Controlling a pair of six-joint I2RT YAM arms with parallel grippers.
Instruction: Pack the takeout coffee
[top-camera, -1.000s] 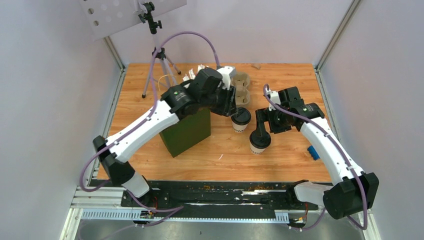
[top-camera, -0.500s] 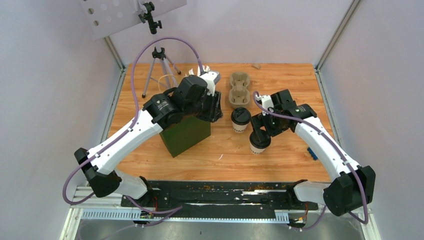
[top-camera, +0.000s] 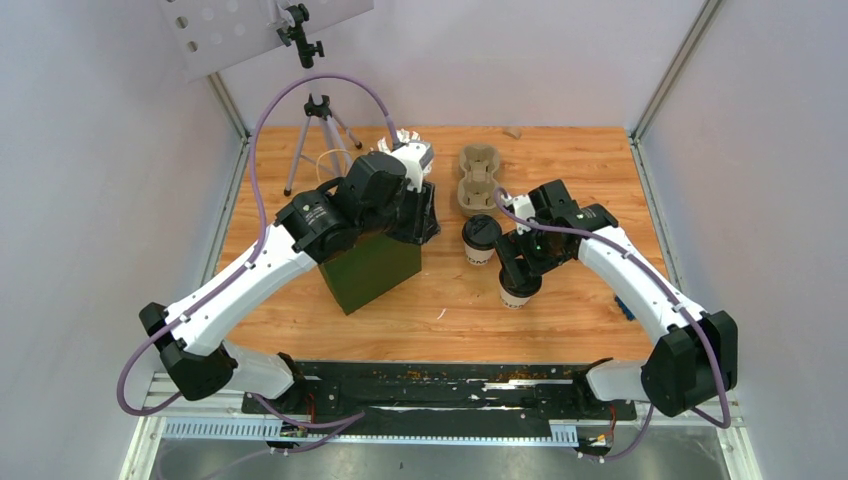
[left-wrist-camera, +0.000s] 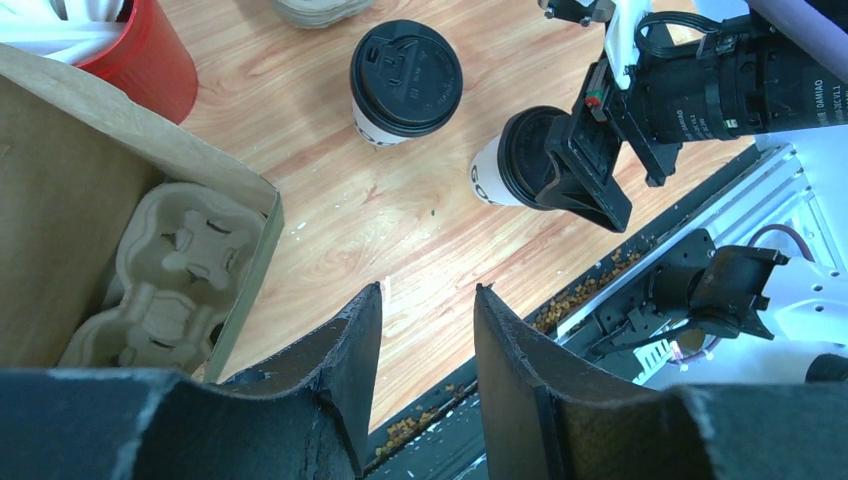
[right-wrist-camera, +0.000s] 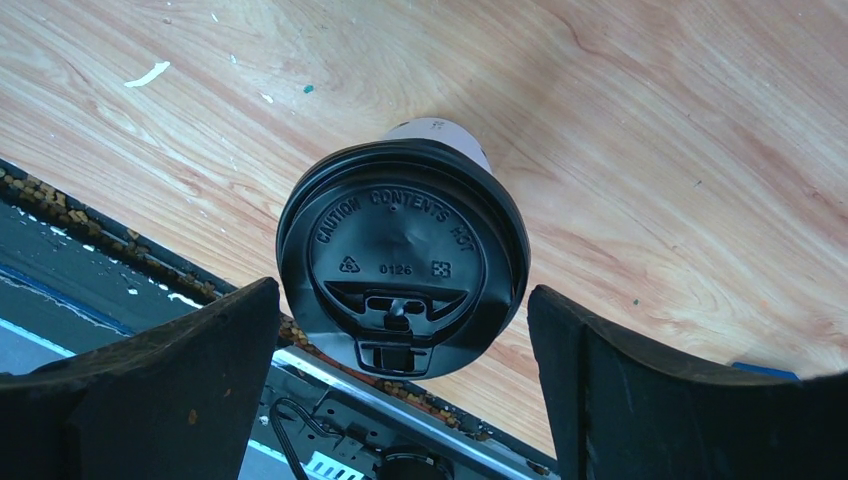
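Two takeout coffee cups, white with black lids, stand on the wooden table. The far cup stands alone. The near cup sits under my right gripper. In the right wrist view its lid lies between the two fingers of my right gripper, which is open with a gap on both sides. My left gripper hovers by the right top edge of the dark green paper bag, open with only table showing between its fingers.
The open bag holds a beige pulp tray. A second pulp tray lies behind the far cup. A red cup of white straws stands behind the bag. A tripod is at the back left, and a small blue thing at the right.
My left gripper pulled back from the far cup, leftward to the bag's edge. My right gripper came down over the near cup and its jaws spread wider.
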